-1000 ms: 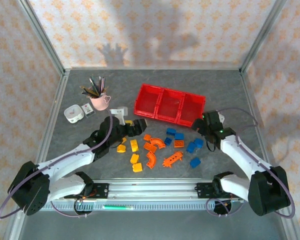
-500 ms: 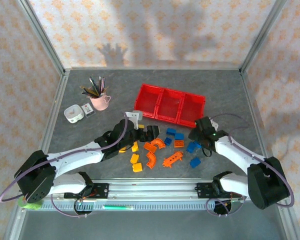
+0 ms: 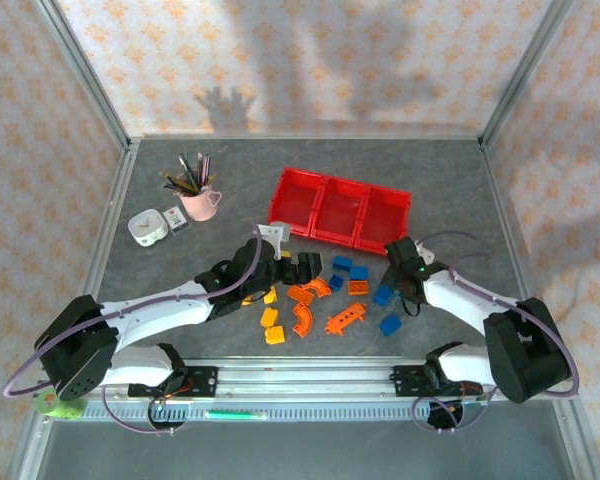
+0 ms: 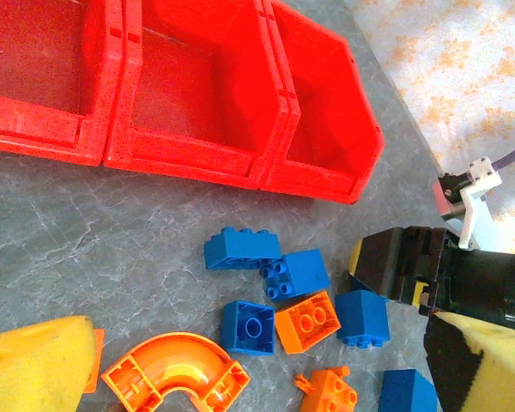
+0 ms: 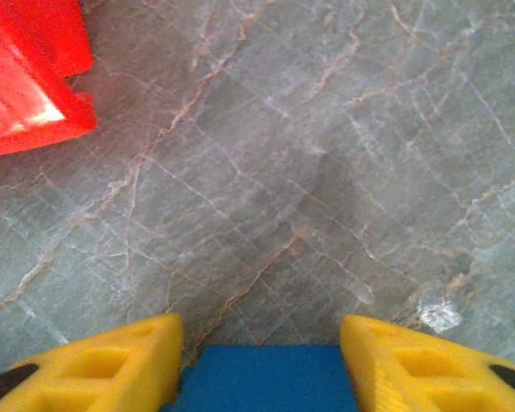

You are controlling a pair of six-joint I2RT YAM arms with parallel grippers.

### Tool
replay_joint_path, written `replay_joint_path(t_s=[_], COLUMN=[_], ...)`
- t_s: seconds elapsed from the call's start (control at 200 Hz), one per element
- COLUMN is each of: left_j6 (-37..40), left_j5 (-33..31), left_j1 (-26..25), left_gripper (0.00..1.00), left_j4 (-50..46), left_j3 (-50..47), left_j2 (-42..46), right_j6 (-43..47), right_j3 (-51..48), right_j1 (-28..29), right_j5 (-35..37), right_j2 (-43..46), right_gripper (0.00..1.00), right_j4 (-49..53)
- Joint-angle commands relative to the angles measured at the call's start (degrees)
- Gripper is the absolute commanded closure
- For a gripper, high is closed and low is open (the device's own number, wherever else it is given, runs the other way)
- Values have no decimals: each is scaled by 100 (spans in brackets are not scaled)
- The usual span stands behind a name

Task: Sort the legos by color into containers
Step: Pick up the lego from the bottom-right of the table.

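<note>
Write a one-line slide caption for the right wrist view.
Yellow jaws flank a blue brick; red bin corner upper left.

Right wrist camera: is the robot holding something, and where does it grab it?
A blue brick, pinched on its two opposite sides between the right gripper's yellow fingers. Whether it is off the table yet cannot be told.

Both arms stretch forward and inward, held low. The left gripper point(image 3: 308, 266) has its fingers spread wide. The right gripper point(image 3: 390, 283) points down, its fingers closed against a blue brick point(image 5: 262, 378).
</note>
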State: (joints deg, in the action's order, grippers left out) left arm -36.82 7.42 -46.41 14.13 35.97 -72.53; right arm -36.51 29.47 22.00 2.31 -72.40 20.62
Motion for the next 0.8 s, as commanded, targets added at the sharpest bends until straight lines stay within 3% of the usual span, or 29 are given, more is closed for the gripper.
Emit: replay_joint_path(t_s=[0.0,0.185,0.465,0.641,0.796], left_j6=[131,149,166,193,110], left_j5=[-65,-91,-407,-772,-1044], left_j1=[-40,-40,-40,-18,128], left_gripper=[1,1,1,1,1], left_j4=[-60,-130,-331,-699,-1039], left_j3=[201,288,286,335,359], left_j2=[-19,-23,303,569,787], right_j6=[-27,57,340,404,498], right_j3=[-80,8,740,1557,2555], right_j1=[24,24,123,604,1176], right_j5=[-29,115,328,463,568], right_j2=[-37,262,446,292,-492], right_gripper=[59,72,79,81,81], right_j4=[-353,-199,405,627,521])
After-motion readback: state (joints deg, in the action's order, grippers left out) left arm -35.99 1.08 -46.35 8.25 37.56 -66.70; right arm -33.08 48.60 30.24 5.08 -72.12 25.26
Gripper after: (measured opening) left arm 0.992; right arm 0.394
